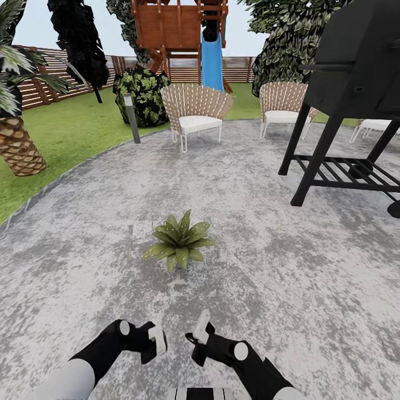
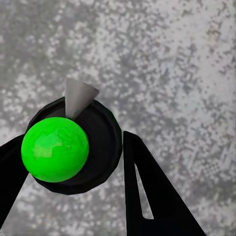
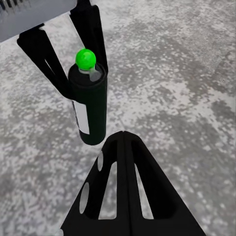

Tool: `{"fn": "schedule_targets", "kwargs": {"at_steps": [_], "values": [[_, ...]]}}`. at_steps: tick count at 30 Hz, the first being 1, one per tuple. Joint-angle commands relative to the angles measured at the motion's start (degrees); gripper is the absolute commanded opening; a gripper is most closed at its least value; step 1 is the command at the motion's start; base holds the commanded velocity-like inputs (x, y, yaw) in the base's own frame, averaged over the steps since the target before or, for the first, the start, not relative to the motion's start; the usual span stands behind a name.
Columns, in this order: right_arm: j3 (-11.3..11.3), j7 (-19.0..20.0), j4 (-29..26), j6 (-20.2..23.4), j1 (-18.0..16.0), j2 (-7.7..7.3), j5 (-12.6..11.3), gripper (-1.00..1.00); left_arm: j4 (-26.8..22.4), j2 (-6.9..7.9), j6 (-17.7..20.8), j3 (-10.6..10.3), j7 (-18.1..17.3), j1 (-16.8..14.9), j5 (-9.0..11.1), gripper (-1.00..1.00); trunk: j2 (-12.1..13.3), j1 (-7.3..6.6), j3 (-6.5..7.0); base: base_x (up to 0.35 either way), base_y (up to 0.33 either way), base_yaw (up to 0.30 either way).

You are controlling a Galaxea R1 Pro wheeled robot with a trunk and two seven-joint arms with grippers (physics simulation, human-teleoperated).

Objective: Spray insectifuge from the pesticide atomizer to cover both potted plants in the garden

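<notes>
The left gripper (image 1: pixel 157 340) is clamped on the pesticide atomizer (image 3: pixel 88 105). In the left wrist view the bottle sits between the two black fingers (image 2: pixel 147 196), seen from above: a dark round body, a bright green ball cap (image 2: pixel 55 149) and a pale nozzle (image 2: pixel 78 96). The right gripper (image 1: pixel 201 329) has its fingers pressed together, holding nothing. In the head view both grippers sit low at 6 o'clock over the mottled grey patio (image 1: pixel 278 266). One potted plant (image 1: pixel 179 240) stands on the paving at centre, whitish specks on its leaves. Two wicker chairs (image 1: pixel 195 111) stand at 12 o'clock, a black grill (image 1: pixel 355 94) at 2 o'clock, a grey bollard lamp (image 1: pixel 131 118) at 11 o'clock.
</notes>
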Motion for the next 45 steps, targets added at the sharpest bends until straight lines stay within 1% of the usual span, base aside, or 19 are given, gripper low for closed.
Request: {"fn": "schedule_targets", "kwargs": {"at_steps": [1, 5, 11, 13, 15, 20, 24, 28, 29, 30, 33, 37, 44, 45], "values": [[-0.1, 0.0, 0.0, -0.3, 0.0, 0.01, 0.6, -1.0, -0.1, -0.04, -0.3, -0.2, -0.1, 0.0, -0.4, -1.0, 0.0, -0.01, -0.04, 0.0, 0.0, 0.0], [-0.1, 0.1, 0.0, -0.3, 0.0, 0.01, 0.6, -1.0, -0.1, -0.38, -0.4, -0.3, -0.2, 0.0, -1.2, -1.0, 0.0, -0.01, -0.04, 0.0, 0.0, 0.0], [-0.1, 0.1, 0.0, -0.4, 0.0, 0.01, 0.6, -1.0, -0.2, -0.61, -0.9, -0.3, -0.9, -0.1, -1.2, -1.0, 0.0, -0.01, -0.04, 0.0, 0.0, 0.0], [-0.1, 0.1, 0.0, -0.4, 0.0, 0.01, 0.6, -1.0, -0.3, -1.07, -1.0, -0.3, -1.4, -0.1, -1.2, -1.0, 0.0, -0.01, -0.04, 0.0, 0.0, 0.0], [-0.1, 0.1, 0.0, -0.4, 0.0, 0.01, 0.6, -1.0, -0.4, -1.88, -0.9, -0.3, -1.7, -0.1, -1.2, -1.0, 0.0, -0.01, -0.04, 0.0, 0.0, 0.0], [-0.1, 0.1, 0.1, -0.4, 0.0, 0.01, 0.6, -1.0, -0.5, -3.07, -0.9, -0.3, -1.8, -0.1, -1.3, -1.0, 0.0, -0.01, -0.04, 0.0, 0.0, 0.0], [-0.1, 0.1, 0.1, -0.4, 0.0, 0.01, 0.6, -1.0, -0.5, -3.69, -1.0, -0.3, -1.8, -0.1, -1.3, -1.0, 0.0, -0.01, -0.04, 0.0, 0.0, 0.0], [-0.1, 0.1, 0.2, -0.4, 0.0, 0.01, 0.6, -1.0, -0.5, -3.86, -1.1, -0.4, -2.3, -0.1, -1.3, -1.0, 0.0, -0.01, -0.04, 0.0, 0.0, 0.0], [-0.1, 0.1, 0.2, -0.4, 0.0, 0.01, 0.6, -1.0, -0.5, -3.83, -1.1, -0.8, -4.0, -0.1, -1.3, -1.0, 0.0, -0.01, -0.04, 0.0, 0.0, 0.0], [-0.1, 0.1, 0.2, -0.4, 0.0, 0.01, 0.6, -1.0, -0.5, -3.81, -1.1, -1.1, -5.0, -0.1, -1.3, -1.0, 0.0, -0.01, -0.04, 0.0, 0.0, 0.0], [-0.1, 0.1, 0.2, -0.4, 0.0, 0.01, 0.6, -1.0, -0.6, -3.73, -1.2, -1.4, -5.9, -0.3, -1.3, -1.0, 0.0, -0.01, -0.04, 0.0, 0.0, 0.0], [-0.1, 0.1, 0.2, -0.4, 0.0, 0.01, 0.7, -1.0, -0.5, -3.68, -1.2, -1.5, -7.4, -1.5, -1.2, -1.0, 0.0, -0.01, -0.04, 0.0, 0.0, 0.0], [-0.1, 0.1, 0.2, -0.4, 0.0, 0.01, 0.8, -1.0, -0.5, -3.73, -1.2, -1.5, -7.9, -2.2, -1.2, -1.0, 0.0, -0.01, -0.04, 0.0, 0.0, 0.0], [-0.1, 0.1, 0.2, -0.4, 0.0, 0.01, 0.8, -1.0, -0.5, -3.72, -1.2, -1.5, -8.4, -2.2, -1.2, -1.0, 0.0, -0.01, -0.04, 0.0, 0.0, 0.0]]}}
